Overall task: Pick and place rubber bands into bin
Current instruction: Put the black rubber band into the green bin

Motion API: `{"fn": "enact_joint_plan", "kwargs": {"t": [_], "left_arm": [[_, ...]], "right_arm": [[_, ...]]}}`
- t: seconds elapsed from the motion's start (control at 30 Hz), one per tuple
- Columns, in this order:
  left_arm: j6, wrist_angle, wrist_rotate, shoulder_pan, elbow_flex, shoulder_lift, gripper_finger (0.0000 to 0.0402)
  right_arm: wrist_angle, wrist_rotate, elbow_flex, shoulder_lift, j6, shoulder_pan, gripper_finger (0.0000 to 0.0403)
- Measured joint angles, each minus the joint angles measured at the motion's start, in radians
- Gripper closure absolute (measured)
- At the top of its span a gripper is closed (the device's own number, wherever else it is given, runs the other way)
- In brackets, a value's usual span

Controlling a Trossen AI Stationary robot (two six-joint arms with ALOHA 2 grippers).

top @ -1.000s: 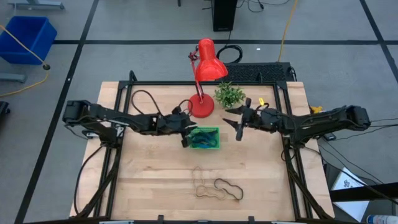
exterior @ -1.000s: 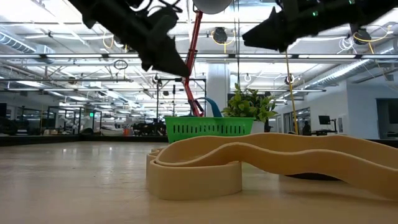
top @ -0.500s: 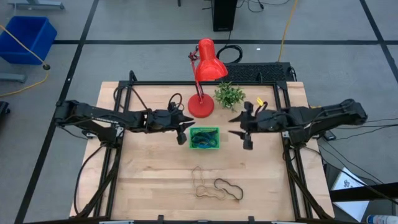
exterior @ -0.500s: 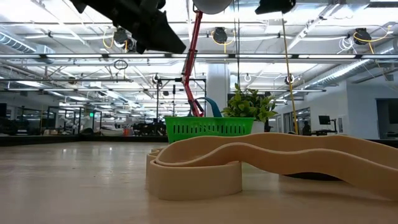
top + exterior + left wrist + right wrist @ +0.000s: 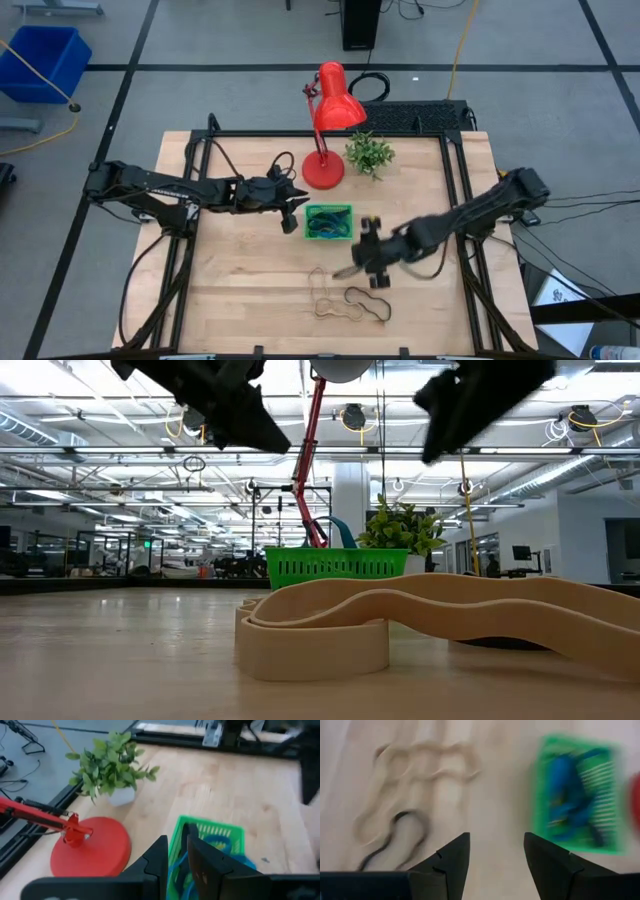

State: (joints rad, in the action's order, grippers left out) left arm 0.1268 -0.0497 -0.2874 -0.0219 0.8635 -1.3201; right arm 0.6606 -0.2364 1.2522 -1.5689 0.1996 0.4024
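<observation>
The green bin (image 5: 329, 222) stands mid-table with blue and dark rubber bands inside; it also shows in the left wrist view (image 5: 220, 832) and the right wrist view (image 5: 580, 795). Loose bands lie flat near the front edge: a tan one (image 5: 322, 288), a black one (image 5: 366, 300), and another tan one (image 5: 335, 313). My left gripper (image 5: 293, 210) hovers just left of the bin, empty, with a narrow gap between its fingers. My right gripper (image 5: 352, 270) is open and empty above the table, between the bin and the loose bands (image 5: 420, 760).
A red lamp (image 5: 325, 110) and a small potted plant (image 5: 369, 152) stand behind the bin. Black frame rails run along the table's sides. A blue crate (image 5: 40, 60) sits on the floor far left. Bare wood lies left and right of the bands.
My right gripper has swung from beside the plant toward the table's near edge and left, coming down toward the loose bands. My left gripper has drawn back from over the bin's left rim toward the table's left edge, then stayed still.
</observation>
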Motion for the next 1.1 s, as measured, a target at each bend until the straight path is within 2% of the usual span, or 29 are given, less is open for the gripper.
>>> {"fn": "enact_joint_plan", "kwargs": {"t": [0.2,0.43,0.57,0.83,1.1], "left_arm": [[-0.063,-0.058,0.002,0.0,0.0,0.0,0.0325],[-0.07,-0.061,0.002,0.0,0.0,0.0,0.0325],[-0.072,-0.061,0.002,0.0,0.0,0.0,0.0325],[-0.072,-0.06,0.002,0.0,0.0,0.0,0.0325],[-0.071,-0.061,0.002,0.0,0.0,0.0,0.0325]], "right_arm": [[-0.084,0.009,0.0,-0.147,0.124,0.077,0.0222],[-0.188,0.019,0.0,-0.26,0.19,0.098,0.0222],[-0.191,0.112,0.0,-0.295,0.183,0.097,0.0222],[-0.187,0.107,0.0,-0.354,0.182,0.092,0.0222],[-0.224,0.109,0.0,-0.36,0.229,0.089,0.0222]]}}
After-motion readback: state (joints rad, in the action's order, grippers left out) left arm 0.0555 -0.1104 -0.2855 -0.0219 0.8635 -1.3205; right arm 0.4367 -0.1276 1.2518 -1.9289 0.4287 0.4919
